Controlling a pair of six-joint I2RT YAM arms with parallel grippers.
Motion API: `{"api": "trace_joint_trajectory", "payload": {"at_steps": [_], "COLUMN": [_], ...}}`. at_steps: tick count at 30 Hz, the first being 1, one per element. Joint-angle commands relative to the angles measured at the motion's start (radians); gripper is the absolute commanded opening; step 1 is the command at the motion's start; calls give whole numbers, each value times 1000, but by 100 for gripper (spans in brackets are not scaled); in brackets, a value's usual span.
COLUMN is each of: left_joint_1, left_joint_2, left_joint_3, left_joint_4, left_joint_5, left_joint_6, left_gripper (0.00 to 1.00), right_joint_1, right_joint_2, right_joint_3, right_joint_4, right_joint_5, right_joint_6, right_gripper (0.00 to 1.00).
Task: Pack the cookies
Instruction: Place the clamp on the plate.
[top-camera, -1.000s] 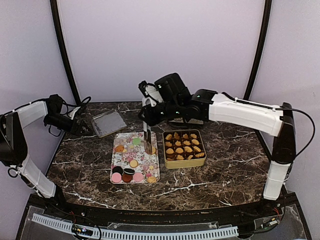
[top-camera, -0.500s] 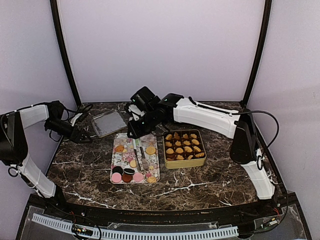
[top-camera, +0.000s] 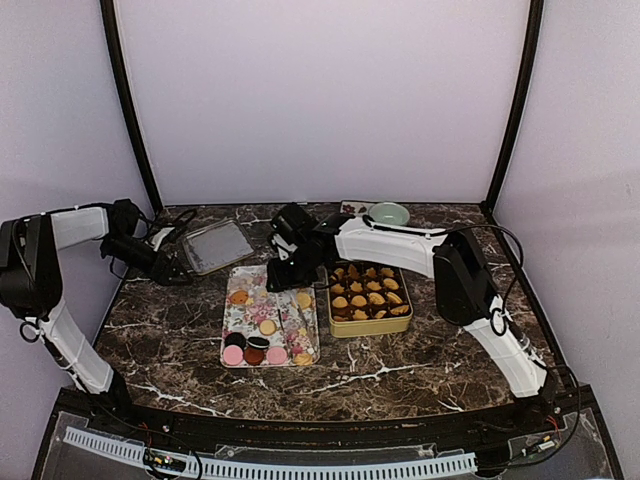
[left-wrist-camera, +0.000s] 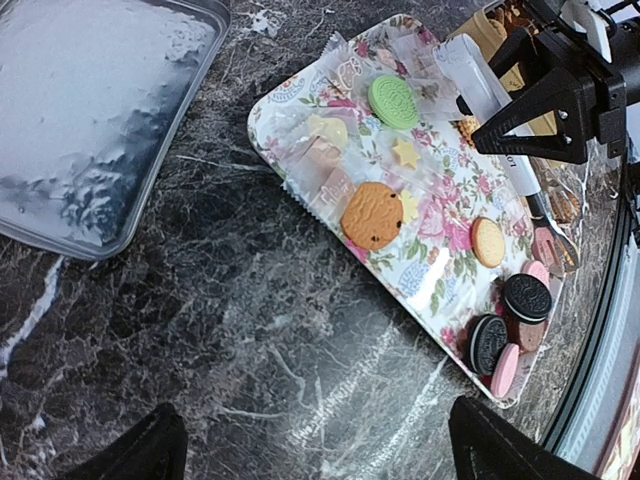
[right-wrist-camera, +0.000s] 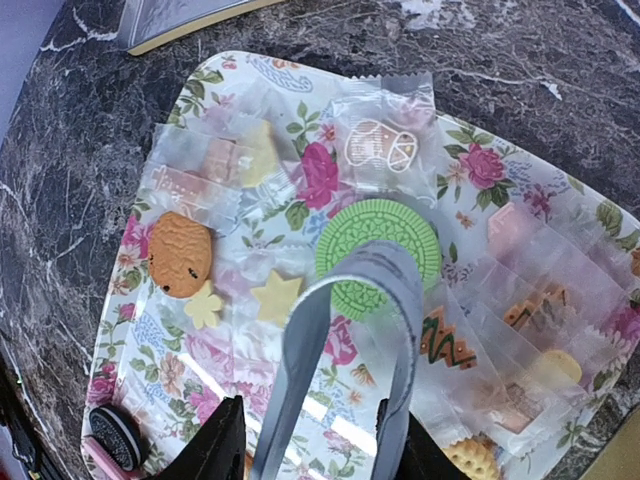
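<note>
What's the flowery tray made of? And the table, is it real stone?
Flowery tray: probably painted metal or hard plastic; glossy with a thin raised rim. Table: dark with white veins like polished marble, maybe only a printed look.

Top view: we look down from above and behind the arm bases, far enough to take in the whole surface (top-camera: 420, 340). Left wrist view: we face obliquely along the floral tray (left-wrist-camera: 435, 225), moderately near. Right wrist view: we look down on that tray, close, past the tongs (right-wrist-camera: 300, 370). Both wrist views share the green cookie (left-wrist-camera: 393, 101).
</note>
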Motion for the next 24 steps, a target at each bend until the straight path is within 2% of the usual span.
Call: {"api": "trace_joint_trajectory", "payload": {"at_steps": [1,6,10,12,16,18,22,24], "left_joint_1": [-28,-91,-125,-130,-142,-153,-177,-189], "left_joint_2": [70,153,196,233,300,323,358,370], "left_joint_3": [74,134,174,217,276,284,287,289], "left_joint_4": [28,38,70,61,55,70,87,94], "left_joint_5": [-53,-126,-182,-201,-245,-284,-334,-355], "left_joint_6": [10,36,54,62,86,97,115,118], "left_gripper": [91,84,80,76,64,62,54,45], "right_joint_1": [-19,-28,-30,-32,-31,-29,-21,-14], "right_joint_2": [6,-4,-73,-128,-275,-382,-542,-603], "right_joint_3": [3,-27,-68,-102,-246,-360,-564,-652], "right_joint_4": [96,129,163,197,341,451,635,701], "right_joint_5": [-11,-24,-2,5,-21,-39,-54,-39], "right_joint_6": [64,98,92,90,79,78,69,55], "right_gripper": [46,55,70,73,74,74,68,65]}}
